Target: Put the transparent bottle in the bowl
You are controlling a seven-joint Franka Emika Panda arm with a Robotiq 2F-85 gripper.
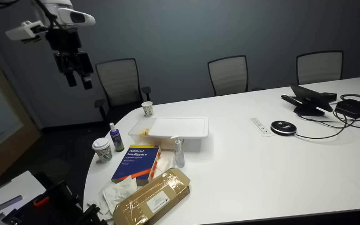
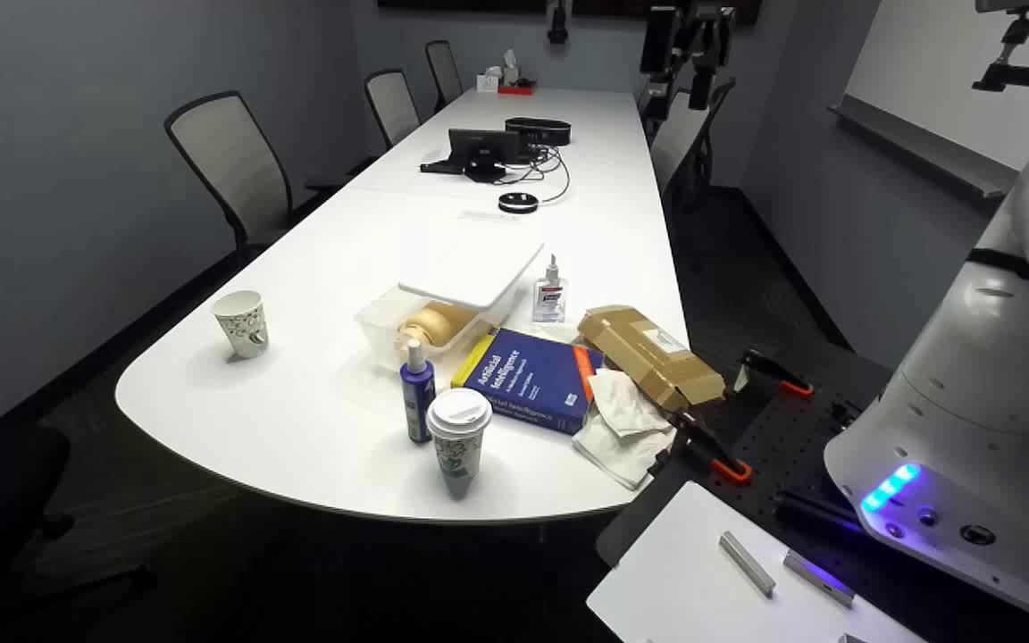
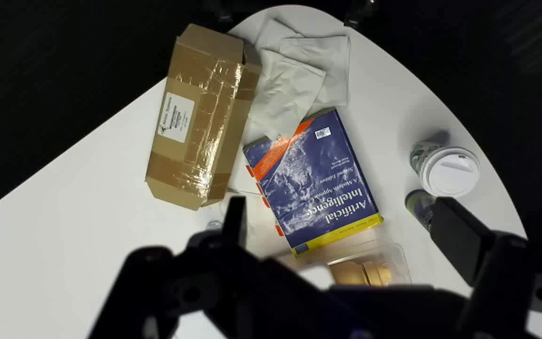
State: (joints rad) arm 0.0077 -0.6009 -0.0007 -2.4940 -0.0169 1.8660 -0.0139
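Observation:
The transparent bottle (image 1: 179,156) is a small clear pump bottle standing upright on the table, beside the blue book; it shows in both exterior views (image 2: 549,302). In the wrist view its small visible part (image 3: 214,225) is mostly hidden behind a finger. No plain bowl is clear to see. A clear plastic tub (image 2: 380,330) holds a tan rounded object (image 2: 432,323), and a white lid (image 1: 180,126) lies tilted over part of it. My gripper (image 1: 79,82) is high above the table, its fingers wide apart and empty in the wrist view (image 3: 341,207).
A blue book (image 1: 137,164), a cardboard box (image 1: 155,197) and napkins (image 1: 119,192) lie near the bottle. A blue spray bottle (image 2: 418,393), a lidded cup (image 2: 458,438) and an open paper cup (image 2: 242,323) stand near the rounded table edge.

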